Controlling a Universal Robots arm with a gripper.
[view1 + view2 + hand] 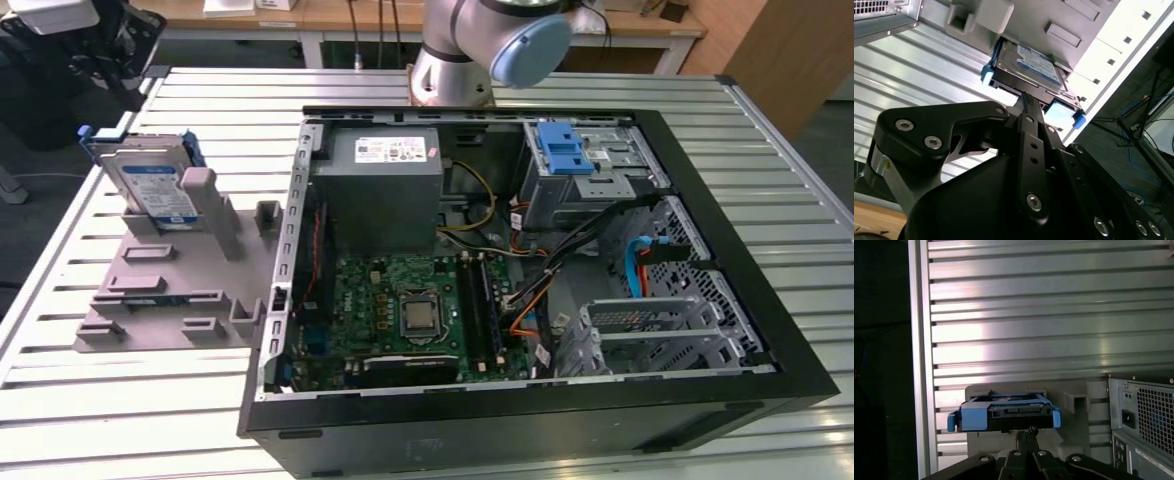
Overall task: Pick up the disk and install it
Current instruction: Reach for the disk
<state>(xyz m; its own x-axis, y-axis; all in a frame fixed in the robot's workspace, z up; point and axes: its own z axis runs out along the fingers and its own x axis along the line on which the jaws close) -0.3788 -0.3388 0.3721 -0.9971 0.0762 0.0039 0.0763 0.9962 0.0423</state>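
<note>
disk [144, 185] is at the exterior view's far left, standing on edge in a slot of the grey fixture [160, 290] on the slatted table [80, 400]. label face is toward that camera and the blue carrier [188, 150] wraps its rim. nothing touches it there, and it's apart from the case

gripper [1027, 431], both wrist views: fingers look pressed together with nothing between them, tip aimed at the disk's carrier edge. can't tell from those views how far off it is

handling, my read: metal drive, dense for its size, rigid, won't give under the pads. bare faces are slick and it's shock-sensitive, so no knocks. the carrier is thin plastic and probably flexes, so I'd pinch across the two flat faces at the middle of the free top edge, not on the blue rails

moving right: fixture post [200, 195] stands just beside the disk on the case side and blocks any sideways pull, so the only way out of the slot looks to be straight up

then the open case [534, 430] lying on its side. inside are the grey power supply [387, 195] at the back, the motherboard [400, 300] in front of it, and the metal cage with blue latch [567, 150] further right. a perforated bracket [654, 330] sits toward the front right

cables [587, 235] run loose below the cage, the likeliest snag. arm [481, 45] rises behind the case
</note>
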